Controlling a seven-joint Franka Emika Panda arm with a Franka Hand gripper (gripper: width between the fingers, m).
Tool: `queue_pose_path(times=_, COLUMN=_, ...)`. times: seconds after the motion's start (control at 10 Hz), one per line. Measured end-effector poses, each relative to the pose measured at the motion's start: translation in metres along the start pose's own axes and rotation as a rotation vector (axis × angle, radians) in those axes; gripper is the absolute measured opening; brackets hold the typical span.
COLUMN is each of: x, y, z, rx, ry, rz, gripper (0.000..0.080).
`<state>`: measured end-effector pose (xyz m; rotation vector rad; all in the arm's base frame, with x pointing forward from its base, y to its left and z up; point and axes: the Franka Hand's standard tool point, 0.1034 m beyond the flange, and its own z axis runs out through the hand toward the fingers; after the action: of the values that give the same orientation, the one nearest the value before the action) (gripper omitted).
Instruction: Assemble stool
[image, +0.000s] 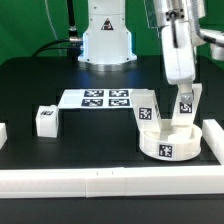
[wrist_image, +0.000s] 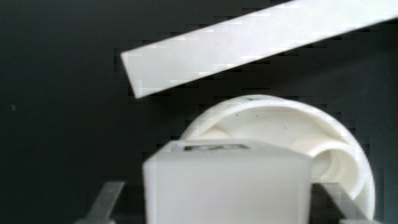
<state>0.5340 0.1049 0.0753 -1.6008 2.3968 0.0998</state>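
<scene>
Gripping a leg (wrist_image: 231, 175) between fingers closed snugly on its sides, the pincer (image: 185, 98) hangs over the seat (image: 165, 143) just beneath it, so leg-fitting seems in hand, and the next move likely calls for opening and letting go of the leg.

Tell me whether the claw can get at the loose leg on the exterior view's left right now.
Probably not yet: the claw is shut on a second leg over the seat. Nothing covers the loose leg, so once emptied it likely could.
</scene>
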Motion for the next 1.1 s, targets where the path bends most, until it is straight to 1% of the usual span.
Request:
queue_pose_path(times=0.2, x=0.005, y=-0.002, z=-0.001, rx=0.010, ry=-0.027, rz=0.162, gripper=0.0337)
queue_pose_path(times=0.3, x=0.003, y=-0.001, z=-0.001, rx=0.008, ry=-0.028, rz=0.229, gripper=0.0337)
queue_pose_path(times=0.4, x=0.002, y=0.000, z=-0.001, rx=0.007, ry=-0.028, rz=0.234, gripper=0.0337)
queue_pose_path(times=0.5, x=0.002, y=0.000, z=0.000, rx=0.001, ry=-0.027, rz=0.224, gripper=0.0417)
queue_pose_path(times=0.6, x=-0.006, y=-0.002, z=-0.002, rx=-0.030, ry=-0.026, rz=0.173, gripper=0.0552)
queue_pose_path(times=0.7, x=-0.012, y=-0.007, z=-0.007, rx=-0.037, ry=-0.032, rz=0.140, gripper=0.0552)
queue_pose_path(times=0.8, x=-0.019, y=-0.007, z=-0.013, rx=-0.058, ry=-0.038, rz=0.113, gripper=0.0627)
queue_pose_path(times=0.9, x=-0.016, y=-0.007, z=-0.012, rx=-0.053, ry=-0.034, rz=0.084, gripper=0.0627)
queue_pose_path(times=1.0, x=-0.016, y=-0.007, z=-0.011, rx=-0.053, ry=-0.035, rz=0.000, gripper=0.0647)
queue_pose_path(times=1.1, x=-0.016, y=-0.007, z=-0.011, rx=-0.052, ry=-0.037, rz=-0.071, gripper=0.0649)
